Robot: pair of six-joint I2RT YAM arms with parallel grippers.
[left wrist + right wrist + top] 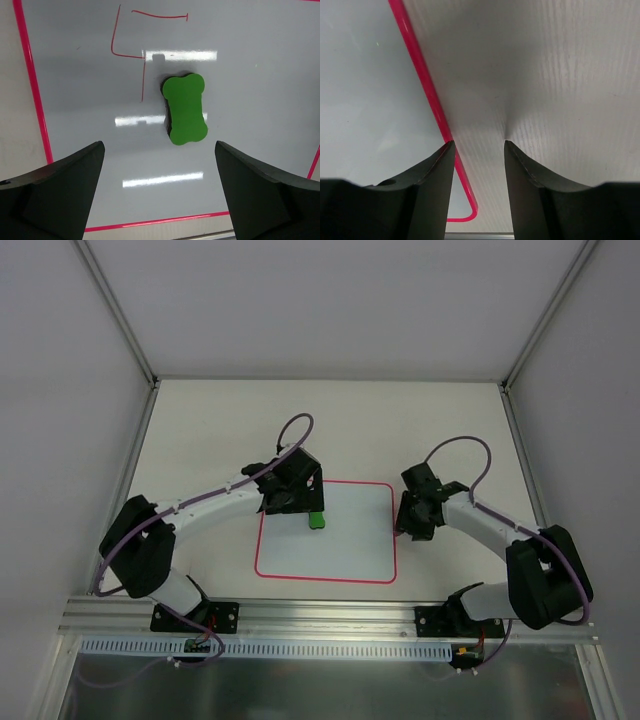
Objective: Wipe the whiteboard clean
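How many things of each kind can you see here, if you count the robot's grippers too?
whiteboard: 1
green eraser: 1
grippers: 2, the left gripper and the right gripper
Total: 4

Green bone-shaped eraser (pixel 316 520) lying flat, approx. centre of cream worktop (pixel 200 430). Alu. rail (pixel 330 612) along near edge. White enclosure walls (pixel 320 300) at far, L, R edges.
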